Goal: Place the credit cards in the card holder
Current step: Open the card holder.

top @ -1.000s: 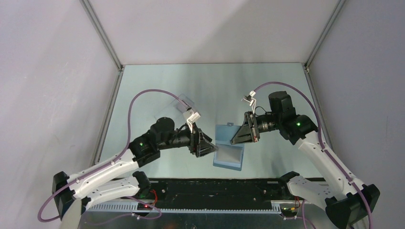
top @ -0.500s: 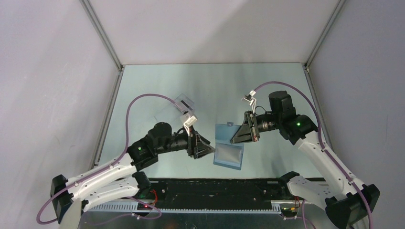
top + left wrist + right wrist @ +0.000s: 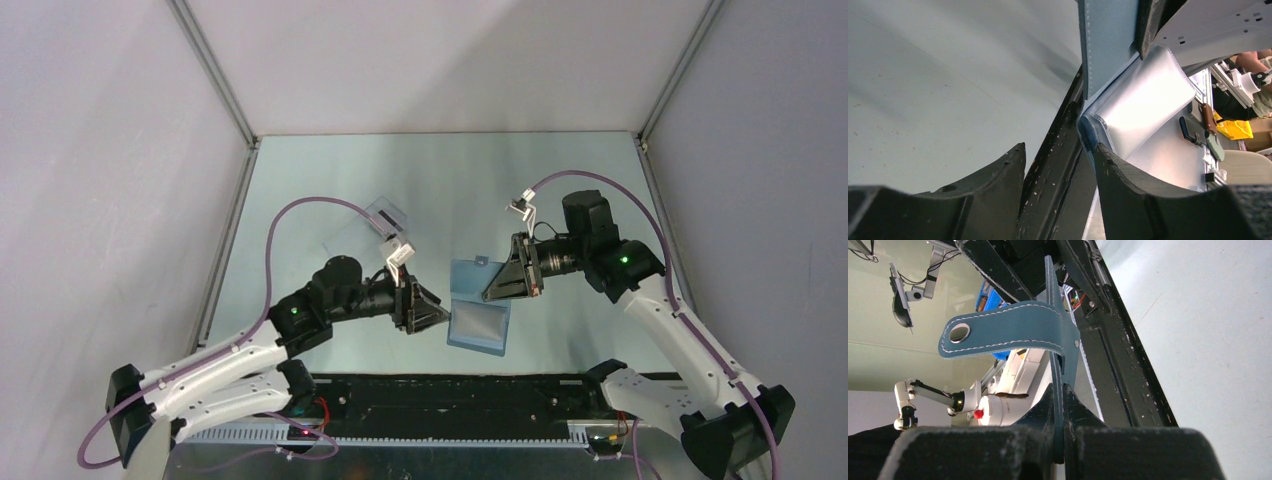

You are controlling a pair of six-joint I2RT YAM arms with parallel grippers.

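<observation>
The teal-blue card holder [image 3: 478,305] lies open between my arms, its clasp tab [image 3: 998,332] sticking out. My right gripper [image 3: 494,291] is shut on the holder's upper flap [image 3: 1060,355] and holds it edge-on. My left gripper [image 3: 436,316] is open at the holder's left edge. In the left wrist view its right fingertip [image 3: 1103,152] touches the corner of the holder [image 3: 1105,45], where a silvery inner pocket [image 3: 1143,100] bulges open, and nothing is between the jaws. A clear credit card with a black stripe shows in the top view.
The clear credit card [image 3: 385,213] lies on the table behind my left arm, with a clear flat piece [image 3: 345,236] beside it. The black front rail [image 3: 450,395] runs along the near edge. Grey walls enclose the table on three sides.
My left arm has drawn down and back a little, its gripper staying at the holder's left edge. The holder's lower panel has tilted slightly. The right arm has not moved.
</observation>
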